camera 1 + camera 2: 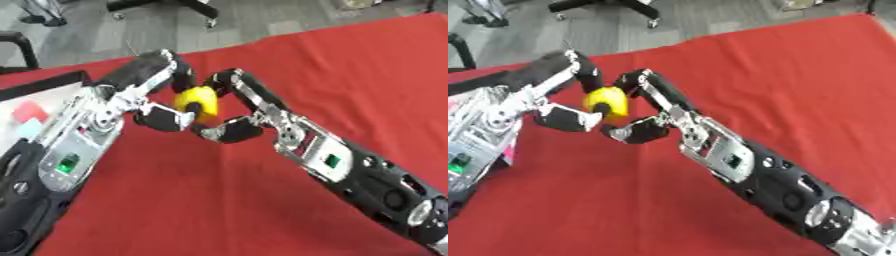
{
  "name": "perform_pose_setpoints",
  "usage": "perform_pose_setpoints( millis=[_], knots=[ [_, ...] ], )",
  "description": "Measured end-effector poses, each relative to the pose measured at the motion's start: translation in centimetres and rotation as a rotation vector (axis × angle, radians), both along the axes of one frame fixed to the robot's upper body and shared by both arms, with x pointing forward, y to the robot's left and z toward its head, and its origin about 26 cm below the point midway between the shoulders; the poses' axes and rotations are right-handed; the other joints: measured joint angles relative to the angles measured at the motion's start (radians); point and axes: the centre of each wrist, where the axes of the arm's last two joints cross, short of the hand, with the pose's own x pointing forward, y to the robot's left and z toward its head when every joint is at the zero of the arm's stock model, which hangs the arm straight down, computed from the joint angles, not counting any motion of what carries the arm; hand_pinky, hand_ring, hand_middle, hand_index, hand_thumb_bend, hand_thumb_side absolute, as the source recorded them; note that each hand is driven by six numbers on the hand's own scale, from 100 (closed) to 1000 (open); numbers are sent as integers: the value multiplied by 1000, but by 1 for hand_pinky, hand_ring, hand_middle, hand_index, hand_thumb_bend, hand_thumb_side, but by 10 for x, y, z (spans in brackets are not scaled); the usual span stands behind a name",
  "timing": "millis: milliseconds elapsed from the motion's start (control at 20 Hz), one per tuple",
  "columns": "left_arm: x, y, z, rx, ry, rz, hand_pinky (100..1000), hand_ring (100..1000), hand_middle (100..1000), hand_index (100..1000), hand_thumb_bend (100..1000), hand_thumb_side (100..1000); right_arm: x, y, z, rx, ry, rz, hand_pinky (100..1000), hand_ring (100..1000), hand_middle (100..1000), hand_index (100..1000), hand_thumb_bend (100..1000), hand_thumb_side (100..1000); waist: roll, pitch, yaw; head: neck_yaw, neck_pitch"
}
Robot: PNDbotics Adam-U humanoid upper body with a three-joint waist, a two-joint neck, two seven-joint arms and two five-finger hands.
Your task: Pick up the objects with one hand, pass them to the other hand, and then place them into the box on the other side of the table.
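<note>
**Yellow object pinched between both hands, mid-table**

We are seeing a small yellow object, rounded and smooth, with the left thumb's dark tip against its face; what it is, we can't tell. It is sitting above the red cloth table, held between both hands. The left hand is curling fingers and thumb round it from the left; the right hand is curling round it from the right. A box, cut off at the left edge, is showing red and pale blue blocks inside.
</note>
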Motion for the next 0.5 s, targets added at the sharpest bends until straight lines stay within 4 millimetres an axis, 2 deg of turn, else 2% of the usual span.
perform_pose_setpoints(
  millis=[50,250,500],
  knots=[
    [0,0,0,4,-3,0,731,559,404,423,173,100,0,0,0,-8,-2,2,737,759,553,704,623,104,0,0,0,0,0],
    [0,0,0,19,-11,-2,728,554,393,413,184,100,0,0,0,-48,-6,-8,767,818,636,800,724,219,0,0,0,0,0],
    [0,0,0,34,-6,0,726,551,387,408,186,100,0,0,-1,-93,-4,-44,767,828,648,819,740,243,0,0,0,0,0]
  ],
)
